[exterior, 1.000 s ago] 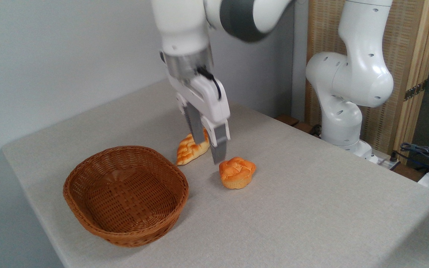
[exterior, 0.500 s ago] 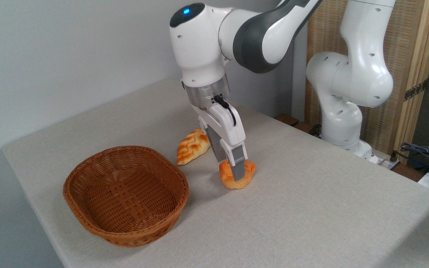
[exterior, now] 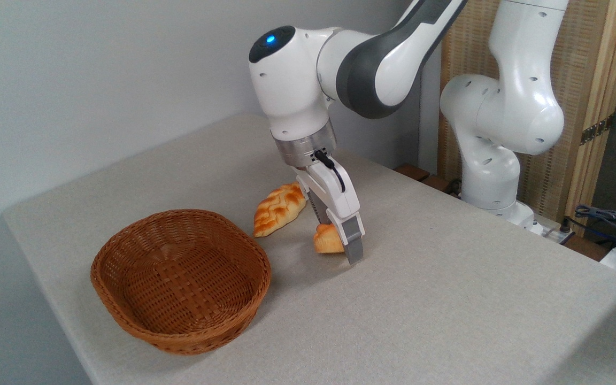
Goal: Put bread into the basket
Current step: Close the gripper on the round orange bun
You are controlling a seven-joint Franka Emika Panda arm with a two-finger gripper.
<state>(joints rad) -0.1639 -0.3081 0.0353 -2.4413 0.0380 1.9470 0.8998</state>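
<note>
The end effector stands low on the worktop, fingers straddling the small round bun; whether they already pinch it I cannot tell. The bun sits right of the empty wicker basket, near the plaited loaf. Squeeze gently at mid-height, confirm grip, then lift straight up, clearing the loaf and the basket's rim.

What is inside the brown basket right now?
Nothing shows inside the wicker basket, only its woven bottom. Its near wall hides a small strip of the floor. The round bun sits on the table, at the gripper.
</note>
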